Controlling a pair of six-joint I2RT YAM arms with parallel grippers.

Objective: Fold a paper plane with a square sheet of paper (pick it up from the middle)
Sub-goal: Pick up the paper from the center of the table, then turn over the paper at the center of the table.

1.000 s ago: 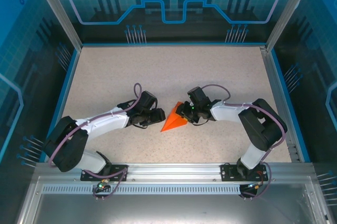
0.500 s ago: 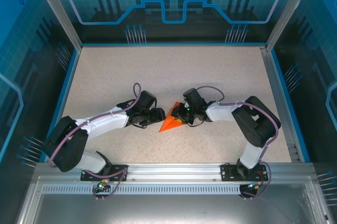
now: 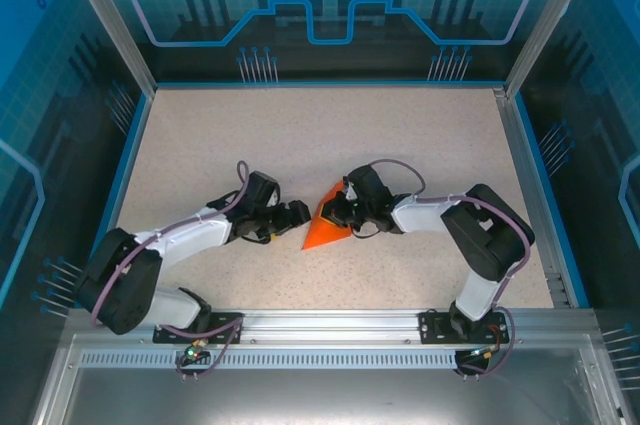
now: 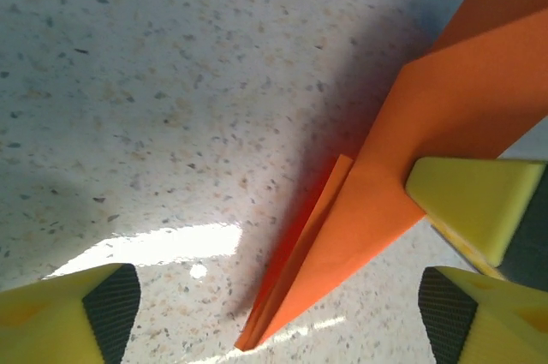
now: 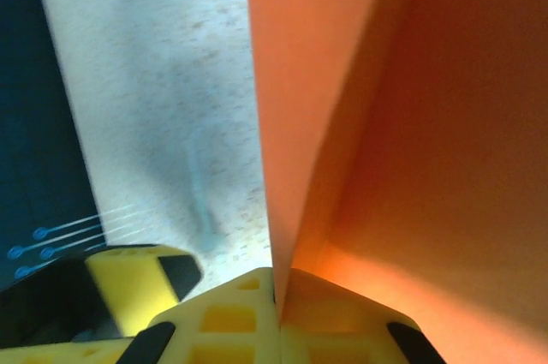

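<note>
The orange square sheet of paper (image 3: 324, 229) is folded into a pointed wedge with a centre crease, its tip (image 4: 250, 340) resting on the speckled table. My right gripper (image 3: 337, 211) is shut on the paper's rear fold (image 5: 342, 124), holding it on edge. The pinch shows in the right wrist view, where the gripper (image 5: 278, 283) has the sheet clamped between its yellow fingers. My left gripper (image 3: 297, 213) sits just left of the paper. It stands wide open, straddling the pointed end (image 4: 278, 295) without touching it. One yellow finger (image 4: 471, 201) of the right gripper presses the paper's side.
The speckled table (image 3: 300, 135) stretches away beyond the grippers, bounded by a blue rim (image 3: 130, 155) and dark walls with blue patterns. The aluminium rail (image 3: 330, 325) with both arm bases runs along the near edge.
My right gripper has closed on the paper's rear fold and raised that edge a little. My left gripper has opened wide and drawn back slightly to the left.
</note>
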